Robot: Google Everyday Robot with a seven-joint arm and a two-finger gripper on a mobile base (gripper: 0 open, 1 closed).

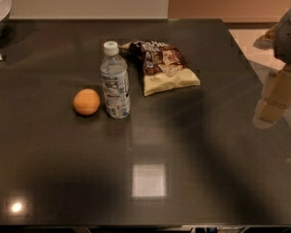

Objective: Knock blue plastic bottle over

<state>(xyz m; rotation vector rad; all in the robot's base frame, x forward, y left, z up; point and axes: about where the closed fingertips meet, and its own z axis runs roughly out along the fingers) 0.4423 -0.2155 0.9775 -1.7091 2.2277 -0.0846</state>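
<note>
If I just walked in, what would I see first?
The small clear bluish plastic bottle with a white cap stands upright between a round orange fruit and a brown-and-cream snack bag. The robot's beige gripper hovers by the dark table's right edge, apart from them.

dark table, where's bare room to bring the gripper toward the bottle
Bare: the near half of the table, in front of the round orange fruit and bluish plastic bottle; the strip between the brown snack bag and the gripper at the right edge. Crowded: those three.
</note>
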